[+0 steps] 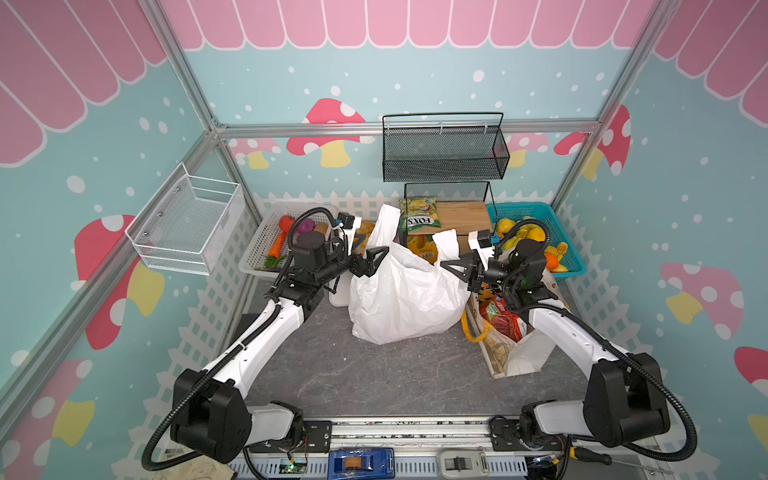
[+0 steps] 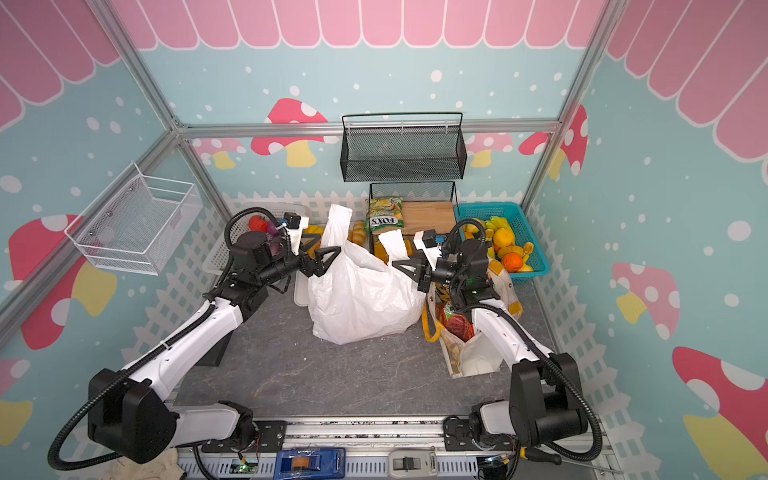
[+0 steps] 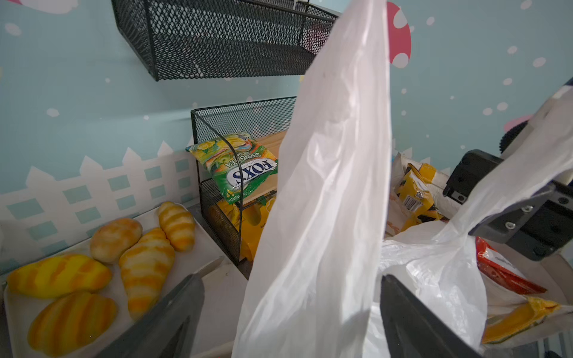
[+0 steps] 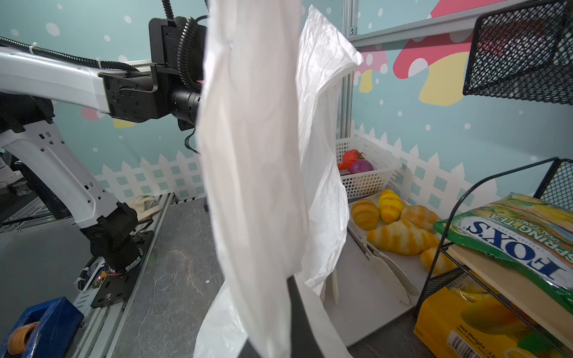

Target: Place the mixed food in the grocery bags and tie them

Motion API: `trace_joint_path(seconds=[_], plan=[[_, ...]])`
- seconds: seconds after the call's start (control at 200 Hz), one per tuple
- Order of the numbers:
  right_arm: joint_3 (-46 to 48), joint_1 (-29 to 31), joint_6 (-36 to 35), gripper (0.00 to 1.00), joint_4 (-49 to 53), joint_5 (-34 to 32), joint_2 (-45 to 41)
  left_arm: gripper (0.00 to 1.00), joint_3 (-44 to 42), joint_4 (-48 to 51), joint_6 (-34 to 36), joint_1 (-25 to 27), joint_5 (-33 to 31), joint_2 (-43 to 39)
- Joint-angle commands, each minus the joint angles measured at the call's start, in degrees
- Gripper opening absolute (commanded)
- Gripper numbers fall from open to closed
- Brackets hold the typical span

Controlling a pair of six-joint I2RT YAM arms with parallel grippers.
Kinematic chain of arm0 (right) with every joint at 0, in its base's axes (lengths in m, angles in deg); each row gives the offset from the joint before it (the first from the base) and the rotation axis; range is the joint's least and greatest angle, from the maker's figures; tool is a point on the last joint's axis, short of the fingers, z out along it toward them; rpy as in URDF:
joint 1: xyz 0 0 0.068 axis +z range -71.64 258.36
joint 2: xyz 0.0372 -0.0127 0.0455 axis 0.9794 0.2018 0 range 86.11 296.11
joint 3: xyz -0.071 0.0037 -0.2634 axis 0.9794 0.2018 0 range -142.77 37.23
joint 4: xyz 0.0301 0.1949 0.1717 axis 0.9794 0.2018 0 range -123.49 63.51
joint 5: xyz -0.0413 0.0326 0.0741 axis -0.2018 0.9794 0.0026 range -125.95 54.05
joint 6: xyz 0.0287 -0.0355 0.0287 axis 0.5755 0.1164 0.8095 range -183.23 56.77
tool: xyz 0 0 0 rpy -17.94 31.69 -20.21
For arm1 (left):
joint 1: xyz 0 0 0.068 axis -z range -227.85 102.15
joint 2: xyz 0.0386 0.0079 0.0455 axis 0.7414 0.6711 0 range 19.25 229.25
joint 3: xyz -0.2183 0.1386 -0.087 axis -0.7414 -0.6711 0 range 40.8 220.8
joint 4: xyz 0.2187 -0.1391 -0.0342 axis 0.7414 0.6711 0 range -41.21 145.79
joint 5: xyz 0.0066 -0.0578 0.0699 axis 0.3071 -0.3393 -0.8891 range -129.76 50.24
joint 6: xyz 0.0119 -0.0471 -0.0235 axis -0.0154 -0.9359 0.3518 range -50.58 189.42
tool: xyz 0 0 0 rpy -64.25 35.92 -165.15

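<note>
White bag (image 1: 399,299) pinched in right claw (image 1: 444,263); left claw (image 1: 372,261) agape; arms reaching inward.

Green-yellow FOX'S packet (image 3: 235,167) on a black mesh rack (image 3: 248,117), golden bread rolls (image 3: 145,266) on a white tray (image 4: 356,297) beside it.

Twin arms seen from the bench side: the left arm (image 1: 266,328) and right arm (image 1: 573,336) wear glossy white shells between bulky matte-black joint housings. Black ribbed conduit (image 1: 166,432) runs along each, strapped down with white cable ties (image 4: 33,46). The left gripper (image 1: 374,262) and right gripper (image 1: 444,264) are black, with triangular, open-framed fingers; silver screw heads (image 3: 508,225) dot one finger. Each wrist carries a white bracket with a small black camera box (image 1: 484,239) and a blue plug. Black bolted base plates (image 1: 316,432) anchor both arms, with thin red and black wires beside them.
</note>
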Motion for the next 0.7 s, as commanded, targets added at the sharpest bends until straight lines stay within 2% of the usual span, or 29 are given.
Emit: trace_joint_path(seconds=[0.0, 0.13, 0.225, 0.345, 0.425, 0.59, 0.695], plan=[[-0.4, -0.4, 0.2, 0.0, -0.9, 0.1, 0.6, 0.75, 3.2, -2.9, 5.4, 0.3, 4.0, 2.7], [-0.9, -0.5, 1.5, 0.0, -0.5, -0.9, 0.6, 0.51, 4.5, -2.7, 8.3, 0.4, 8.6, 3.8], [-2.7, -0.6, 2.3, 0.0, 3.2, -3.2, 1.1, 0.32, 5.3, 0.9, 13.4, 0.6, 12.6, 3.0], [-5.0, -0.6, 4.2, 0.0, 7.9, -9.3, 1.6, 0.24, 7.0, 11.3, 22.1, 2.0, 16.2, 1.2], [-6.7, -0.6, 5.2, 0.0, 10.2, -11.8, 2.2, 0.17, 8.8, 20.9, 31.2, 3.9, 15.9, 0.5], [-9.5, -0.5, 3.0, 0.0, 12.0, -7.9, 5.1, 0.06, 15.1, 36.1, 43.0, 9.3, 13.7, 2.6], [-10.4, -0.4, -2.1, 0.0, 13.6, -3.6, 6.3, 0.04, 19.2, 41.2, 46.4, 11.3, 11.8, 4.5]])
